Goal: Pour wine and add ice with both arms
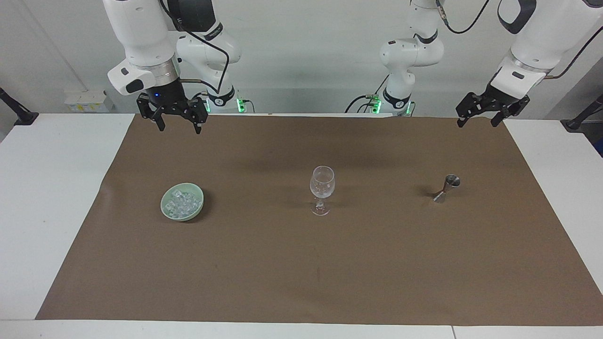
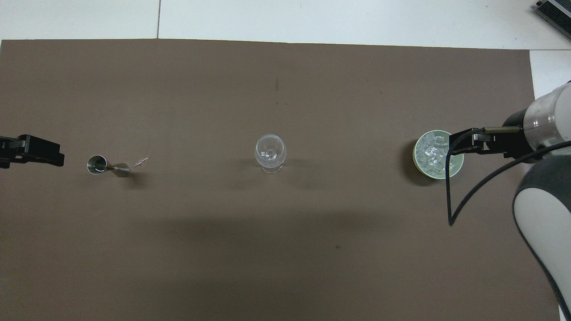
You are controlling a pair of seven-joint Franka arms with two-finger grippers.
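Lying over most of the worktop: mat (image 1: pixel 301 273), offering wide open room for sweeping either arm.

Standing in one row across mid-worktop, well apart, likely so as to be giving each arm its own item:
- bowl (image 1: pixel 163 205), holding the ice (image 1: pixel 182 202), toward the right arm's end;
- glass (image 1: pixel 322 187), upright at the centre, within reach of both arms;
- jigger (image 1: pixel 446 188), toward the left arm's end; cannot tell its contents.

Hanging high over the bowl: right gripper (image 1: pixel 179 123), jaws spread wide, holding nothing.

Hanging high over the mat at the left arm's end: left gripper (image 1: pixel 477 121), jaws likewise spread, holding nothing.

Keeping clear of the table (image 1: pixel 47 212) edges: all three items, each sitting well inside the mat, so running little risk of sliding off. Watching the glass stem while pouring, being the likeliest to tip.
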